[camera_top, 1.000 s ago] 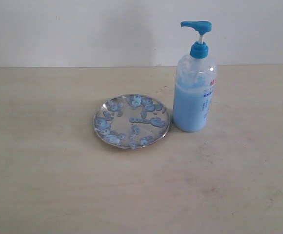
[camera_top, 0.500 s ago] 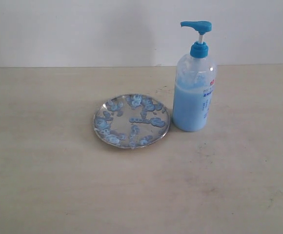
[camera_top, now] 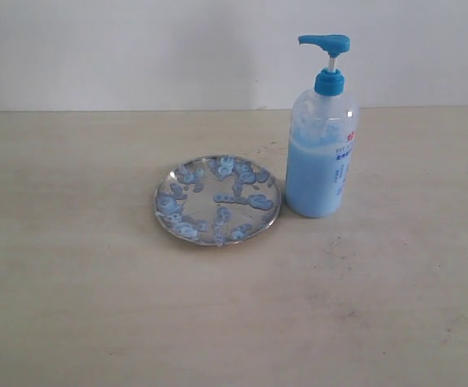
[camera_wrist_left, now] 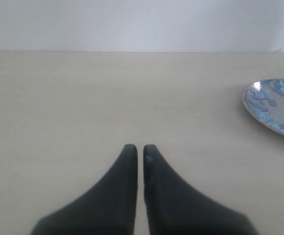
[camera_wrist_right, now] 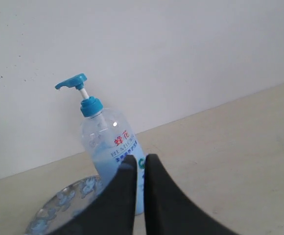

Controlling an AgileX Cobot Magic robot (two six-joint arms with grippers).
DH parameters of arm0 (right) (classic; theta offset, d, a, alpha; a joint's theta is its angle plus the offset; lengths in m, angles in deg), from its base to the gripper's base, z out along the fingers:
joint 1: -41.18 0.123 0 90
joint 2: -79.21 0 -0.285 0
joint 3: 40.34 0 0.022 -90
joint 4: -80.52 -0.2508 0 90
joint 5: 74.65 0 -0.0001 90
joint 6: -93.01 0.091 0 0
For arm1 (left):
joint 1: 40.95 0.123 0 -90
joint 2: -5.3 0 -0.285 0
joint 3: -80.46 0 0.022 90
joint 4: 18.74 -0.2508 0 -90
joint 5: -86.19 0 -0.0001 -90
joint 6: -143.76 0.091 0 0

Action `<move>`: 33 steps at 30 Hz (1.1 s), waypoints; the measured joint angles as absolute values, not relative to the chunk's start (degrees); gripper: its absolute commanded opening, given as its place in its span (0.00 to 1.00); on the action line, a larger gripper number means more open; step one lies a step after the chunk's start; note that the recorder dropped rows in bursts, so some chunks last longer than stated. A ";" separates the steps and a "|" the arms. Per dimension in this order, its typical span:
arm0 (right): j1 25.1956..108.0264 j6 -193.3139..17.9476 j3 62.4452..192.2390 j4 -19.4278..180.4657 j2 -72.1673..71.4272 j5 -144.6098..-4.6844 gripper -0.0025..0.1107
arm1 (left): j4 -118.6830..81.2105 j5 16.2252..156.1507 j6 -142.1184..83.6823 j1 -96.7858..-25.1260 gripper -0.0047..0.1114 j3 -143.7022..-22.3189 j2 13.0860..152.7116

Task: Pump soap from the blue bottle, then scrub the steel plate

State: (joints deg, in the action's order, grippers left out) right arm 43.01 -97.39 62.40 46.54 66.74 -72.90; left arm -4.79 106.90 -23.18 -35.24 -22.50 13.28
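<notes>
The blue bottle stands upright on the table, its pump head raised and its spout turned toward the plate's side. Touching or nearly touching its base lies the steel plate, dotted with light blue soap blobs and rings. No gripper shows in the exterior view. In the left wrist view my left gripper is shut and empty over bare table, with the steel plate off to one side. My right gripper is shut and empty, some way short of the blue bottle; the plate lies beside it.
A pale wooden tabletop stretches around the plate and bottle. A white wall closes off the far side of the table behind them.
</notes>
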 measured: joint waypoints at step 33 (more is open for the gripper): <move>42.84 -86.14 62.31 83.12 71.13 -94.93 0.02 | -4.71 106.90 -23.18 -35.24 0.08 -22.50 13.28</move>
